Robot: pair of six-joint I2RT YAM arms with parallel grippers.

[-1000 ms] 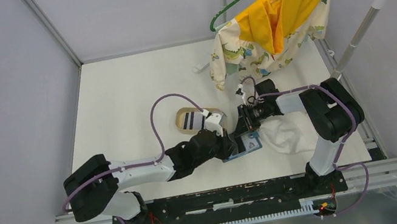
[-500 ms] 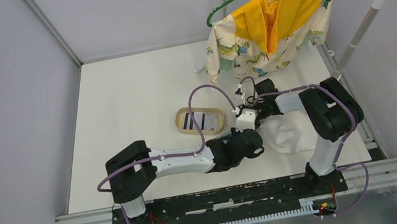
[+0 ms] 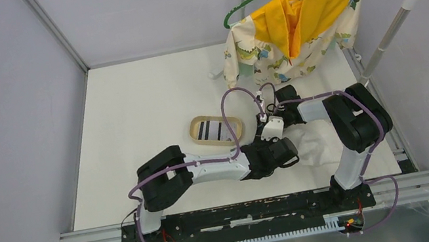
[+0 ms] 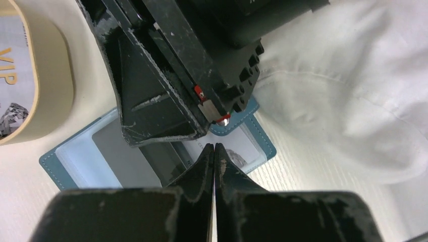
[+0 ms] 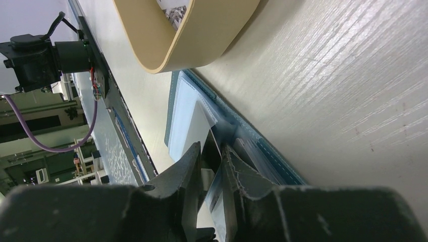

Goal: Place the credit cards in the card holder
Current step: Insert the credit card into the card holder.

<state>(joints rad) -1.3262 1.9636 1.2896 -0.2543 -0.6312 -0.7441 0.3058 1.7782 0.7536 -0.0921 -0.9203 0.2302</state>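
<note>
The blue card holder (image 4: 75, 166) lies open on the table, with cards showing under its clear sleeves. My left gripper (image 4: 214, 147) hangs just above it, shut and empty, jaws touching. My right gripper (image 5: 212, 148) stands on the holder (image 5: 242, 131), part open at a thin dark credit card (image 5: 216, 194) set edge-down at a sleeve. In the left wrist view the right gripper's black body (image 4: 166, 85) covers the holder's far part. A striped credit card (image 3: 213, 130) lies in the tan tray (image 3: 195, 132). Both arms hide the holder in the top view.
The tan oval tray (image 4: 50, 85) sits just left of the holder, its rim (image 5: 202, 40) close to the right gripper. A crumpled white cloth (image 4: 353, 91) lies to the right. A patterned jacket (image 3: 290, 34) hangs on a green hanger at the back right.
My left arm has swung right over the holder and its gripper has shut. The right gripper has stayed on the holder. The hanging jacket has shifted slightly.
</note>
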